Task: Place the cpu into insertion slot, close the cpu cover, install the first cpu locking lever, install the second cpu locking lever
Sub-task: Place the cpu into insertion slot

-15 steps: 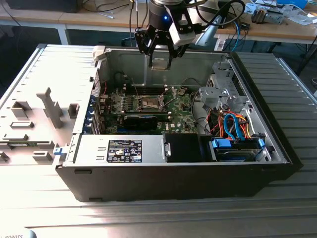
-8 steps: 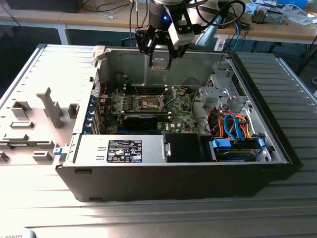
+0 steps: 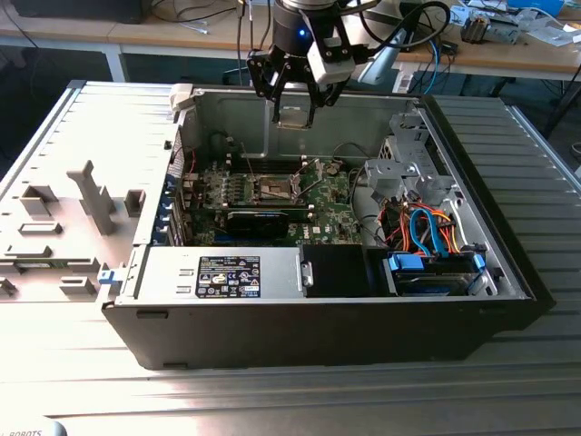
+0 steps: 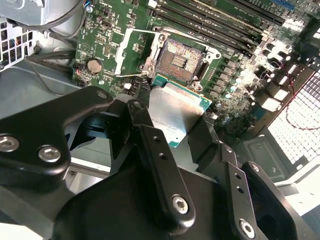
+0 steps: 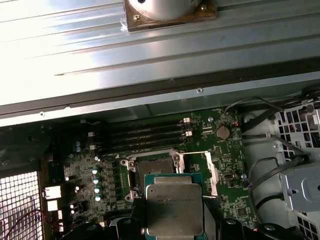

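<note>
Step in hand: cpu to slot

The gripper has its jaws closed on the cpu's edges — chip flat, above the slot, well apart from it. We advise keeping it level, squaring its corners to the slot, and descending straight — no sliding.

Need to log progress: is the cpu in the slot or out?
Out. The gripper holds the cpu above the board; the slot shows bare contacts.
</note>
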### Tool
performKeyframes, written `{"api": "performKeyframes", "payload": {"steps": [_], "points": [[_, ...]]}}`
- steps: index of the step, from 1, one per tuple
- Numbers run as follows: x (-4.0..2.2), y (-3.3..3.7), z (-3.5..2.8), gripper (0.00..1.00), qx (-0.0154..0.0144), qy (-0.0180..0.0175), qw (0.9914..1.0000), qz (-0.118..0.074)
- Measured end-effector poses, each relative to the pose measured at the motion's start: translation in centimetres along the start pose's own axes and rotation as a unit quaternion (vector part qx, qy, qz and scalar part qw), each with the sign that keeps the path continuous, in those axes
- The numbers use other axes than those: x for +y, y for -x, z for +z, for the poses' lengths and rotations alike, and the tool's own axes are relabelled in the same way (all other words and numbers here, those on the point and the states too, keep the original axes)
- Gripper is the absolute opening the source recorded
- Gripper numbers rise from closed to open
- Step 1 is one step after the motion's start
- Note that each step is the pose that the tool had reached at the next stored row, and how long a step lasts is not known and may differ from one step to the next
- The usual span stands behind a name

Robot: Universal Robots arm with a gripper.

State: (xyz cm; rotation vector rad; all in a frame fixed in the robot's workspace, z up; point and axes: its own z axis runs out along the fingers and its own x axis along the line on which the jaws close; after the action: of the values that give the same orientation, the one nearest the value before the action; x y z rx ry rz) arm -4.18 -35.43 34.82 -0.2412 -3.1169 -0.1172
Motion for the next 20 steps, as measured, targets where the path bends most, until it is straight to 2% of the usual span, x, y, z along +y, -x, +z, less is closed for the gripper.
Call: {"api": "performKeyframes", "payload": {"steps": [20], "points": [[0.0,0.0,0.03,0.54,-0.0022,0.0004,0.99955,0.03]]}}
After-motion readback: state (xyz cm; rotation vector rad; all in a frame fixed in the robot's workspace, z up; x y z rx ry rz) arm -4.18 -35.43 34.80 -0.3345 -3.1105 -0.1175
